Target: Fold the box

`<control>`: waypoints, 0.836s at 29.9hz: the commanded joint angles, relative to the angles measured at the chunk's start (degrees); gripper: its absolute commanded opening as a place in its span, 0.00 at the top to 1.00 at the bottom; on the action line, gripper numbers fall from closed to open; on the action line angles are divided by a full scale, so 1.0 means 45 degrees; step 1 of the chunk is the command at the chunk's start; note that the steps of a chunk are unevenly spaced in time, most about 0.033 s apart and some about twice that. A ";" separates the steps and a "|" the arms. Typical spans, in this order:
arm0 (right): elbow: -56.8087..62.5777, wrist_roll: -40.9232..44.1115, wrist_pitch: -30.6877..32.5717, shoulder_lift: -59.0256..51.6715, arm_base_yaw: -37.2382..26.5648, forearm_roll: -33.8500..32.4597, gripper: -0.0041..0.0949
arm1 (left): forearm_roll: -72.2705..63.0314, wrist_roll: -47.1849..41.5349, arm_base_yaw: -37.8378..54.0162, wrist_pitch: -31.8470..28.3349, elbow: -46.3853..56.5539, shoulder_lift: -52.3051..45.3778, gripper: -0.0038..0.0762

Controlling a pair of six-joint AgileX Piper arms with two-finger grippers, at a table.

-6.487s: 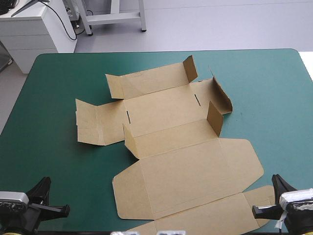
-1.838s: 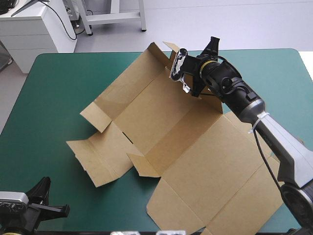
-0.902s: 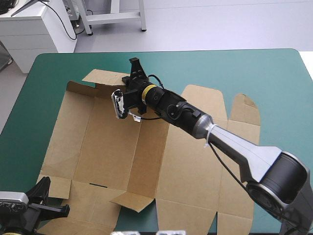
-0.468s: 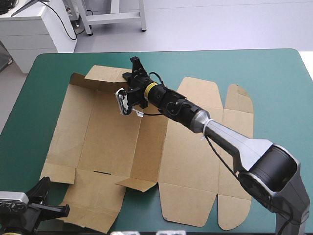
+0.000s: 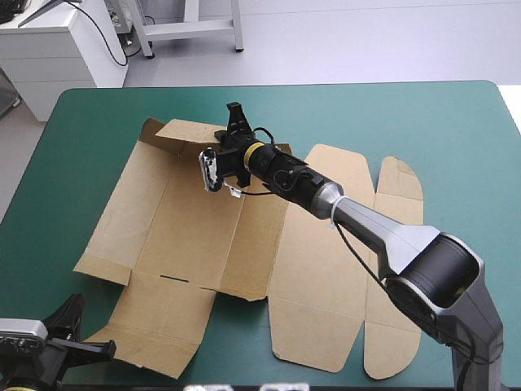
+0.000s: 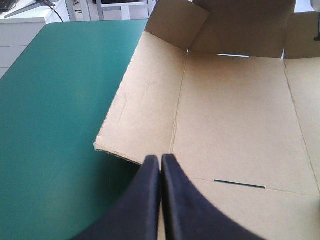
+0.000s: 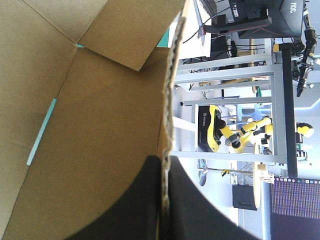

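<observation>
Since just before, the right pincer [image 5: 235, 114] has drifted a little toward the right of the frame in the high view. The far left corner of the box [image 5: 203, 236] has come with it, so the sheet's left edge now slants more. The brown box lies opened out and mostly flat on the counter [image 5: 456, 147] with its teal-green cover. It reaches from left of centre to right of centre, and its near flaps are close to the bottom of the frame. The right arm [image 5: 366, 228] stretches from the lower right across the sheet to the upper centre. There its pincer is clamped on the far flap [image 5: 183, 134], which stands raised off the cover. In the right wrist view the board's cut edge runs straight up between the two black fingers [image 7: 145, 200], which are all but closed on it. Beside them the brown panel spreads wide, with a sliver of teal-green showing through it. The left pincer [image 6: 160, 159] sits at the lower left corner of the high view. Its fingers meet in a pointed arch and grip nothing, poised over the box's near edge. Just ahead of it a narrow slot [image 6: 239, 184] is cut into the board. Beyond the slot the far flaps stand up.
</observation>
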 commanded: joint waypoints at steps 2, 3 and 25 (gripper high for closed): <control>-0.0456 0.1027 -0.1511 -0.0766 -0.0026 -0.0183 0.97 | -0.0023 -0.0076 -0.0066 -0.0985 -0.0379 -0.0087 0.96; -0.0456 0.1407 -0.1541 -0.0766 -0.0026 -0.0183 0.97 | -0.0023 -0.0076 -0.0066 -0.0985 -0.0379 -0.0087 0.96; -0.0456 0.5818 0.3441 -0.2477 0.1102 -0.0161 0.96 | 0.0157 -0.0120 -0.0066 -0.1779 -0.1636 0.2051 0.96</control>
